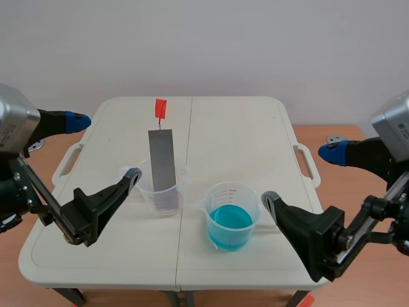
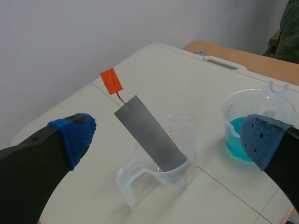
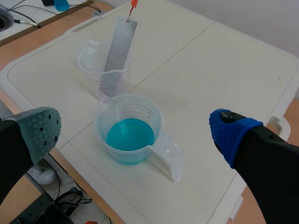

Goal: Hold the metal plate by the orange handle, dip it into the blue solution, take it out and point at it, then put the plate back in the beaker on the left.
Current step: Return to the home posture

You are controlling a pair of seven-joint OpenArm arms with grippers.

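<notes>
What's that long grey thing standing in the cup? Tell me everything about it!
That is the metal plate, a long, thin, flat strip, smooth and dull grey. At its upper end a short red wire carries a small orange handle, like a little flag. The plate stands in the clear plastic beaker on the left. Its lower end is down inside and it leans tilted against the rim, so most of it sticks out above. Only the beaker touches it.
</notes>
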